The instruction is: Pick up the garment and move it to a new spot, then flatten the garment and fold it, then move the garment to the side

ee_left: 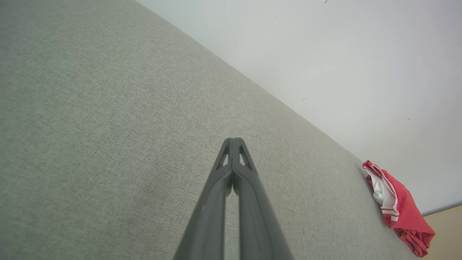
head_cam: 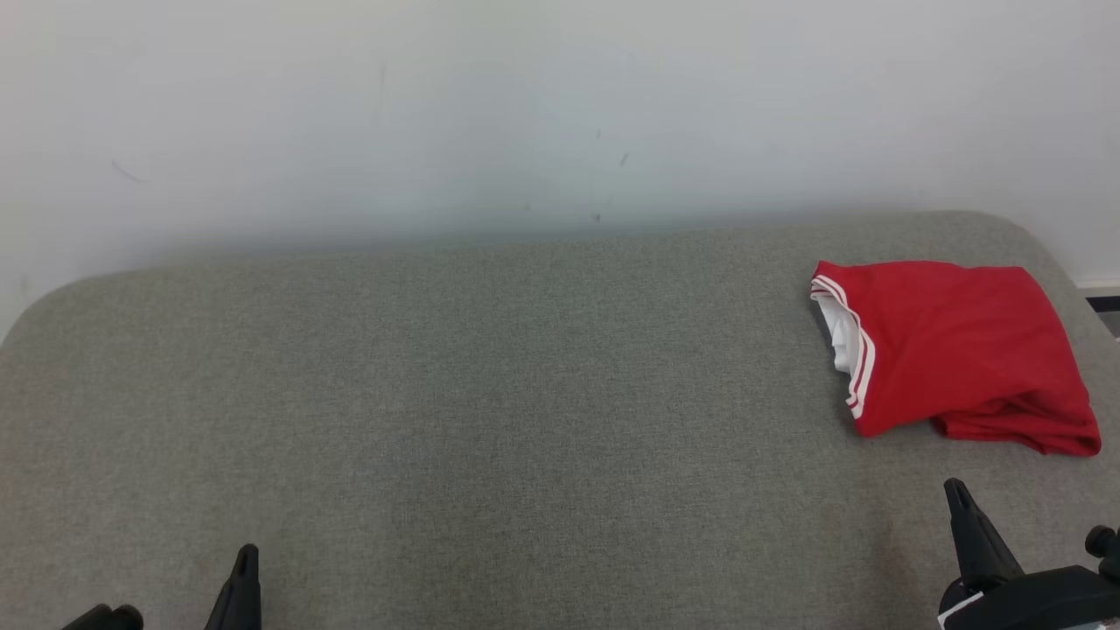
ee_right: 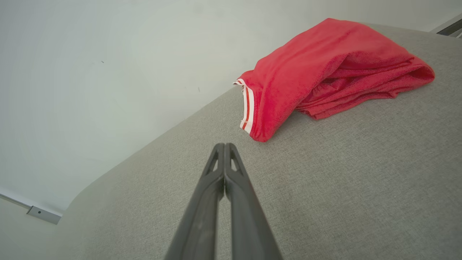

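The left gripper [ee_left: 232, 141] is clenched on nothing, well apart from the red garment [head_cam: 954, 350]. The right gripper [ee_right: 224, 145], likewise pinched together and empty, hangs near the garment's striped hem without touching it. The garment lies folded on the grey fabric surface [head_cam: 490, 394], with the white wall [head_cam: 525, 105] just behind it.

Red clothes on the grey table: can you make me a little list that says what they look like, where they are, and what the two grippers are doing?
garment: red, white-striped trim, white inside, loosely folded over
where: far right part of the grey padded surface, close to the white wall
left gripper: shut, holding nothing, at the near left, far from the garment
right gripper: shut, holding nothing, just in front of the garment, not touching it
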You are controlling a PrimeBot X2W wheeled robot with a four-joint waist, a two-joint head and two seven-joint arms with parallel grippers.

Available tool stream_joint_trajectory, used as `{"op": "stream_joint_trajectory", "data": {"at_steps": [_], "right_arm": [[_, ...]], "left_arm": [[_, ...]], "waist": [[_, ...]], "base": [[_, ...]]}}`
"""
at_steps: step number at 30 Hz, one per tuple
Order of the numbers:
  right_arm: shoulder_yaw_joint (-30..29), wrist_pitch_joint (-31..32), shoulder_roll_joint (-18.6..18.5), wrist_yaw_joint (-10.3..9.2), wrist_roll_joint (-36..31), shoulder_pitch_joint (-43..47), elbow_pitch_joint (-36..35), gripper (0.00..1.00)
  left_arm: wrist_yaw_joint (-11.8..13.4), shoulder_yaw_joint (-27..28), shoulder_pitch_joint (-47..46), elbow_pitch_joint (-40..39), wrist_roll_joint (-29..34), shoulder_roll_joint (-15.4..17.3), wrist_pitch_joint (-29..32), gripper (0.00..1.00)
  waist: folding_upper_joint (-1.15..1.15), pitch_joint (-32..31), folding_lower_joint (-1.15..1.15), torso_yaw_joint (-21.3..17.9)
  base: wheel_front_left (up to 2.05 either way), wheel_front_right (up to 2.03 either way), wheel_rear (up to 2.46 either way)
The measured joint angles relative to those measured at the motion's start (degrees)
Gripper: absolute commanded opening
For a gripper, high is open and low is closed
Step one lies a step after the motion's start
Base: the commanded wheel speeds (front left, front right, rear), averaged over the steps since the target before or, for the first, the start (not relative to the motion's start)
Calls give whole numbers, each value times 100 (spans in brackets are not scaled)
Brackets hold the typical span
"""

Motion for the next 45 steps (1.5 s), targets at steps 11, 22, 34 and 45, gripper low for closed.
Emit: {"op": "stream_joint_trajectory", "data": {"at_steps": [11, 22, 34, 45], "right_arm": [[-149, 176, 202, 159, 733, -185, 240, 0], [-301, 328, 399, 307, 1459, -351, 472, 0], [-457, 479, 593, 487, 2190, -575, 719, 0], [-610, 632, 789, 644, 2921, -793, 943, 0]], "left_arm": [[-149, 145, -182, 209, -971, -21, 74, 0], [-347, 282, -345, 397, -1969, -37, 144, 0], [-500, 390, -489, 623, -2974, -63, 187, 0], [-654, 530, -686, 842, -3950, -109, 272, 0]], "waist": [[0, 30, 0, -11], [0, 59, 0, -22], [0, 89, 0, -34], [0, 119, 0, -45]], "base": [[0, 0, 0], [0, 0, 0], [0, 0, 0], [0, 0, 0]]}}
